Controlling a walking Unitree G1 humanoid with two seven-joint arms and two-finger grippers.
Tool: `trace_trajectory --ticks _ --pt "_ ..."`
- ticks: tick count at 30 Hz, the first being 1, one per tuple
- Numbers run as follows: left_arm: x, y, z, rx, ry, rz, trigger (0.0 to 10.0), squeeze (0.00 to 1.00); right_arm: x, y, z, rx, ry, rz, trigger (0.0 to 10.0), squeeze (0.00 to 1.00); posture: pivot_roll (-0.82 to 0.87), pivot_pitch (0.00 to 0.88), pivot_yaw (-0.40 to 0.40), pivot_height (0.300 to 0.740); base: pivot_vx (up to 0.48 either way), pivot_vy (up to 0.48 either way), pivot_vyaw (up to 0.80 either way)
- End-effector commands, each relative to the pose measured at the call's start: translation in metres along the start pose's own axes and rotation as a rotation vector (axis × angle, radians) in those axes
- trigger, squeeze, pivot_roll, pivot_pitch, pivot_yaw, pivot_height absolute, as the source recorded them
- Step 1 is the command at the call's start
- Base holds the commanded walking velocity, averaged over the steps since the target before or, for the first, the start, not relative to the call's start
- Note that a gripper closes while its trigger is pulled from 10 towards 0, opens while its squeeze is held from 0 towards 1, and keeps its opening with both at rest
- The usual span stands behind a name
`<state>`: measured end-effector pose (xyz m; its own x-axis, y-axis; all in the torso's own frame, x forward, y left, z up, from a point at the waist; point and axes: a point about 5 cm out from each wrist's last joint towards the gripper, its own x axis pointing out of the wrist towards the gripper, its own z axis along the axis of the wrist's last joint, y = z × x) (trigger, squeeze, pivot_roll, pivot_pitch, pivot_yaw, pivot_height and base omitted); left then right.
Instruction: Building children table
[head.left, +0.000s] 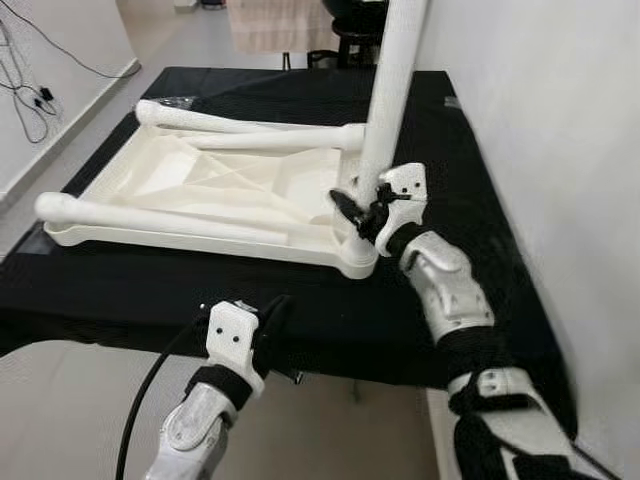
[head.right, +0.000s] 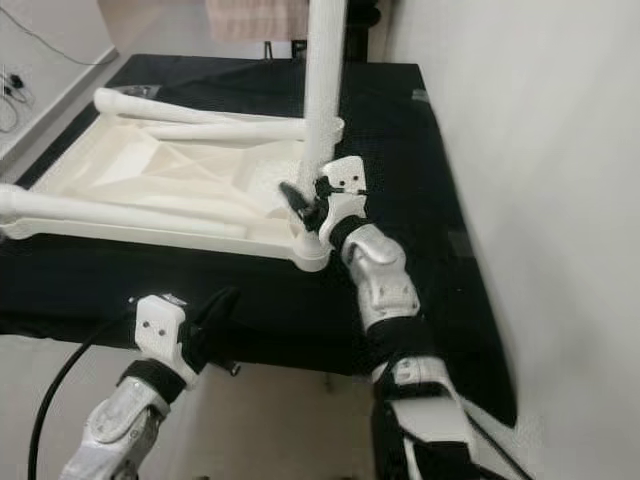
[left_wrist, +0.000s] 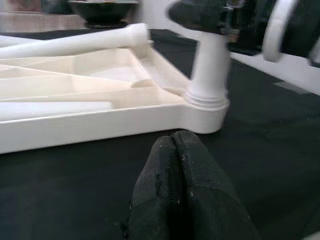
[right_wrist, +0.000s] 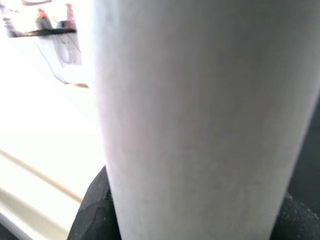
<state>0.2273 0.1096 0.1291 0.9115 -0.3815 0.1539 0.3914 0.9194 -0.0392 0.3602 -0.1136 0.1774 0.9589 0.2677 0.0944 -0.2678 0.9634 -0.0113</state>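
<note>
On the black surface (head.left: 200, 290): upturned white tabletop (head.left: 190, 195), near-right corner socket (head.left: 358, 255) taking an upright leg (head.left: 390, 100).
Right pincer (head.left: 362, 208): clamped round the leg just above the socket.
Left pincer (left_wrist: 182, 190): closed, empty, near the front edge.
Step advice: likely keep the leg plumb, press straight down.

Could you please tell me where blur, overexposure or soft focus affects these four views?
Right wrist view: the upright table leg is too close to be sharp, and the background beside it is blown out white. Left wrist view: the shut left end effector is soft, and the right end effector is blurred. Both eye views are evenly lit but soft and smeared.
</note>
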Motion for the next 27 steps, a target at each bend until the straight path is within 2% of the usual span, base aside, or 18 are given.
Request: trace_trajectory --ticks 1,2,3,4,6,7,8,9,10,11,13,15,16,19,23,27 --pt "-0.002 0.003 -0.002 -0.004 0.014 0.004 10.0 0.0 -0.019 0.006 -0.042 0.043 0.18 -0.063 0.0 0.0 0.1 0.134 0.003 0.74 0.0 0.0 0.0" --pt "-0.002 0.003 -0.002 -0.004 0.014 0.004 10.0 0.0 -0.019 0.006 -0.042 0.043 0.18 -0.063 0.0 0.0 0.1 0.134 0.003 0.74 0.0 0.0 0.0" --pt "-0.001 0.003 -0.002 -0.005 0.015 0.003 10.0 0.0 -0.02 0.013 -0.045 0.05 0.18 -0.039 0.0 0.0 0.1 0.13 0.004 0.74 0.0 0.0 0.0" --pt "-0.001 0.004 -0.003 -0.007 0.018 0.001 10.0 0.0 -0.01 0.025 -0.041 0.042 0.158 0.011 0.0 0.0 0.11 0.126 -0.004 0.74 0.0 0.0 0.0" --pt "-0.001 0.004 -0.003 -0.006 0.017 0.002 10.0 0.0 -0.006 0.029 -0.037 0.03 0.147 0.031 0.0 0.0 0.11 0.125 -0.004 0.74 0.0 0.0 0.0" --pt "-0.001 0.004 -0.003 -0.003 0.016 0.004 10.0 0.0 -0.003 0.031 -0.033 0.017 0.143 0.029 8.1 0.0 0.11 0.125 -0.004 0.74 0.0 0.0 0.0" --pt "-0.001 0.004 -0.003 -0.003 0.016 0.004 10.0 0.0 -0.003 0.031 -0.033 0.017 0.143 0.029 8.1 0.0 0.11 0.125 -0.004 0.74 0.0 0.0 0.0" --pt "-0.001 0.004 -0.003 -0.001 0.015 0.008 10.0 0.0 0.0 0.032 -0.03 0.021 0.132 0.036 10.0 0.0 0.11 0.125 -0.004 0.74 0.0 0.0 0.0" --pt "0.0 0.004 -0.002 0.001 0.015 0.011 10.0 0.0 0.002 0.037 -0.024 0.061 0.104 0.108 10.0 1.0 0.11 0.125 -0.006 0.74 0.0 0.0 0.0" --pt "0.0 0.005 -0.002 0.002 0.015 0.012 10.0 0.0 0.002 0.042 -0.019 0.087 0.087 0.139 10.0 1.0 0.11 0.125 -0.006 0.74 0.0 0.0 0.0" --pt "0.0 0.005 -0.003 0.001 0.015 0.012 10.0 0.0 0.003 0.046 -0.006 0.055 0.031 0.198 10.0 1.0 0.11 0.124 -0.005 0.74 0.0 0.0 0.0" --pt "0.0 0.005 -0.003 0.001 0.015 0.012 10.0 0.0 0.003 0.047 -0.002 0.039 0.016 0.205 10.0 1.0 0.11 0.124 -0.005 0.74 0.0 0.0 0.0" --pt "0.0 0.004 -0.003 0.0 0.016 0.01 10.0 0.0 0.004 0.051 0.011 0.046 -0.026 0.324 10.0 0.0 0.11 0.123 -0.005 0.74 0.0 0.0 0.0" --pt "0.0 0.004 -0.003 -0.001 0.016 0.009 10.0 0.0 0.004 0.053 0.017 0.051 -0.042 0.377 10.0 0.0 0.11 0.123 -0.005 0.74 0.0 0.0 0.0" --pt "0.0 0.003 -0.003 -0.001 0.015 0.008 10.0 0.0 0.007 0.047 0.025 0.005 -0.039 0.63 10.0 0.0 0.12 0.121 -0.009 0.74 0.0 0.0 0.0" --pt "0.001 0.003 -0.003 0.0 0.015 0.008 10.0 0.0 0.008 0.039 0.024 0.005 -0.015 0.698 10.0 0.0 0.12 0.121 -0.009 0.74 0.0 0.0 0.0"
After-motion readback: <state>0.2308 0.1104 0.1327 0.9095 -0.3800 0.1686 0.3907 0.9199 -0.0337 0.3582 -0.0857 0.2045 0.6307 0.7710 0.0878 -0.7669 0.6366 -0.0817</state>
